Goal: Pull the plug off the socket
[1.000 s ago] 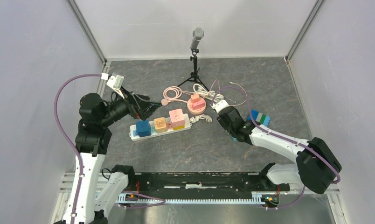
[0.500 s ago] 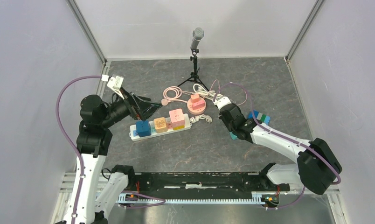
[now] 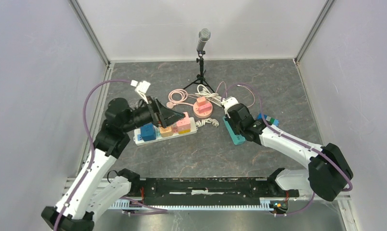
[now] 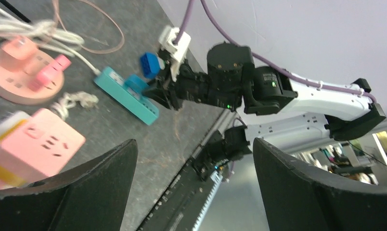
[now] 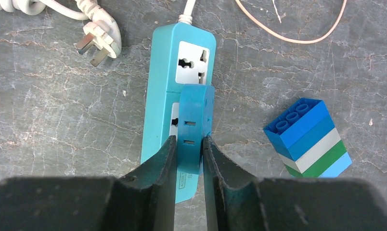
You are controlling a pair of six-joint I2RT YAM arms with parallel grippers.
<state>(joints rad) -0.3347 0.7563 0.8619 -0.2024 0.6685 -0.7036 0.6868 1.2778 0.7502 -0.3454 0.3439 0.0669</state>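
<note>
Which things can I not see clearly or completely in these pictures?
- Right wrist view: the blue plug hides its own pins; whether they sit in the teal power strip is unclear.
- Same view: the right end effector covers the strip's near end.
- Left wrist view: the pink adapter is blurred, cut by the left edge.

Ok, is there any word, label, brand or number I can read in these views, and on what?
Nothing legible in any view.
On the teal power strip: tiny dark print at its near end, just under the right end effector, too small and partly hidden to read.
On the blue plug and the toy brick: no lettering shows.
</note>
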